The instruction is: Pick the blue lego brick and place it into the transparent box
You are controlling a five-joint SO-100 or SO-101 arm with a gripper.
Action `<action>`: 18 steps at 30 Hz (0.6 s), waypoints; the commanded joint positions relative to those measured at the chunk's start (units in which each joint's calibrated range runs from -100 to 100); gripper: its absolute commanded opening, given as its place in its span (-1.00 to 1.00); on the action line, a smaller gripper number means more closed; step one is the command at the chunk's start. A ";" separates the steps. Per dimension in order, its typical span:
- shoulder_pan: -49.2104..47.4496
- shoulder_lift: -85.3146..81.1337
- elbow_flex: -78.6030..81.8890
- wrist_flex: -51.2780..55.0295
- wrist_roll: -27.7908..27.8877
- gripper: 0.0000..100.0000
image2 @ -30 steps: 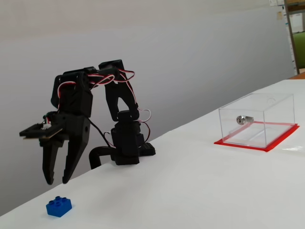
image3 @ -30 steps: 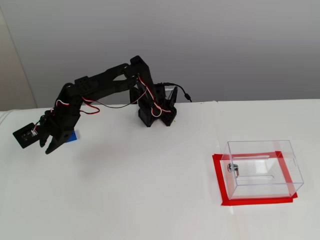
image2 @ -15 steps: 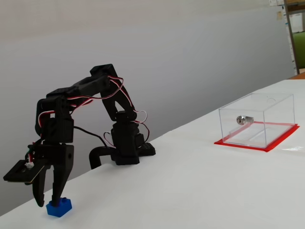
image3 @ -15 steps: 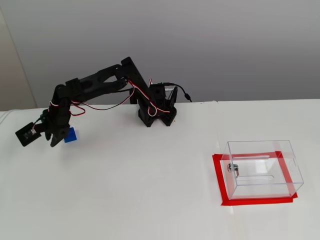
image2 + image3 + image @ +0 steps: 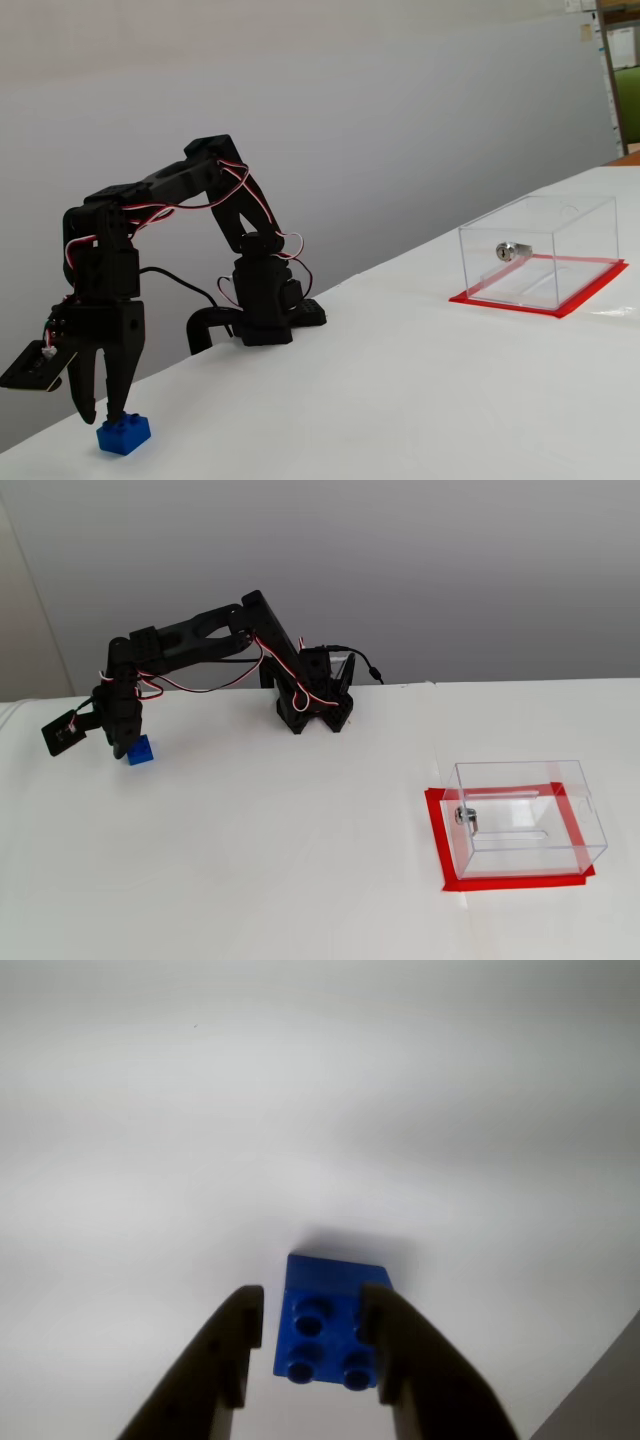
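The gripper (image 5: 312, 1345) hung barely open above the blue lego brick (image 5: 330, 1319), one finger over its top, not yet pinching. The brick sat on the white table (image 5: 300, 830), far left of the transparent box (image 5: 525, 818). Next: open wider.

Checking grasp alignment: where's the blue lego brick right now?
In the wrist view the blue lego brick sits on the white table, bottom centre, under the barely open gripper fingers. In both fixed views it is far left, well away from the transparent box.
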 commanded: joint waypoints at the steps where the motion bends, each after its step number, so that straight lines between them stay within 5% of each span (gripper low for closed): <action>1: 0.41 -1.03 -3.07 -1.04 -0.02 -0.77; 9: 0.71 -1.03 -4.33 -1.12 4.73 -0.32; 18: 0.71 0.15 -3.43 -1.73 2.22 -0.26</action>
